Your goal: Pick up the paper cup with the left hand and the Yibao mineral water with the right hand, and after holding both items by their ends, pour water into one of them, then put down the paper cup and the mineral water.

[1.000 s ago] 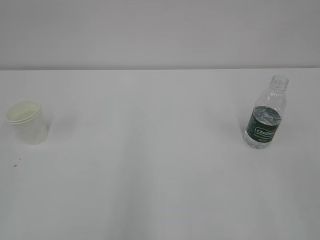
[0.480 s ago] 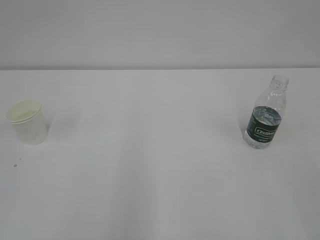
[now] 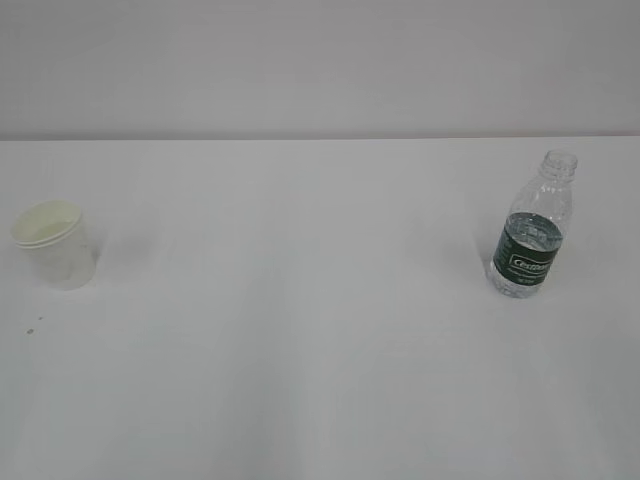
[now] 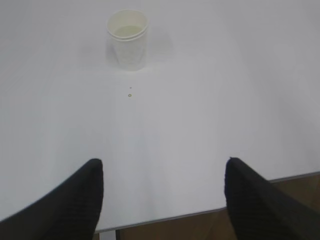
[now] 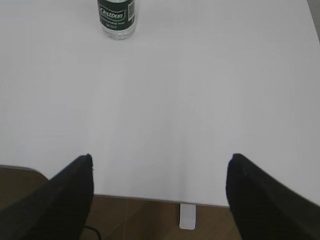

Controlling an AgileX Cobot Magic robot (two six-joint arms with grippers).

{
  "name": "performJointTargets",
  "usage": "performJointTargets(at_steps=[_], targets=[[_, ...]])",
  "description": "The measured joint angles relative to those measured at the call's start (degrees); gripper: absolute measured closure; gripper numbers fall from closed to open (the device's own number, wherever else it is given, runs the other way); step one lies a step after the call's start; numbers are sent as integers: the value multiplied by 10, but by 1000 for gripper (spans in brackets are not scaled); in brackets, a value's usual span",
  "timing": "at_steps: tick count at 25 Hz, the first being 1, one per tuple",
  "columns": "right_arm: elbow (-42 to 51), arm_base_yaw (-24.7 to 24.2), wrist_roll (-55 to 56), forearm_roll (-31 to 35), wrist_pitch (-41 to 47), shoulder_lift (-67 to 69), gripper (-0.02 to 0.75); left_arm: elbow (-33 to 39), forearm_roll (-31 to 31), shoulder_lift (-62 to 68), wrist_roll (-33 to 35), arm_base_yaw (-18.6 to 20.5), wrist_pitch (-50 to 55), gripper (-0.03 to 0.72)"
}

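The white table [image 3: 320,330], smooth and matte, fills most of the exterior view below a pale wall; neither arm shows there. In both wrist views its near edge runs along the bottom of the frame, with brown floor below it.

The left hand [image 4: 162,192] shows only as two black, finely textured fingertips at the lower corners of its wrist view, spread wide over the table edge with nothing between them. The right hand [image 5: 160,192] shows likewise at the lower corners of its own view, jaws wide apart and empty; the bodies of both are cut off.

The Yibao mineral water [image 3: 532,226] stands upright at the right of the exterior view, a clear ribbed bottle with an open neck, a dark green label and water up to about the label's top. In the right wrist view only its lower part shows at the top edge, left of centre.

The paper cup [image 3: 56,245] stands upright at the far left, cream-white, tapered, its rim doubled like two nested cups; any contents are hard to make out.

A tiny dark speck [image 4: 130,95] lies just in front of the cup.
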Motion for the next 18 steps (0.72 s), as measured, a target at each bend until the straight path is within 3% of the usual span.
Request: performJointTargets(at_steps=[18], targets=[[0,0,30,-18,0,0,144,0,2,0,0,0,0,146]])
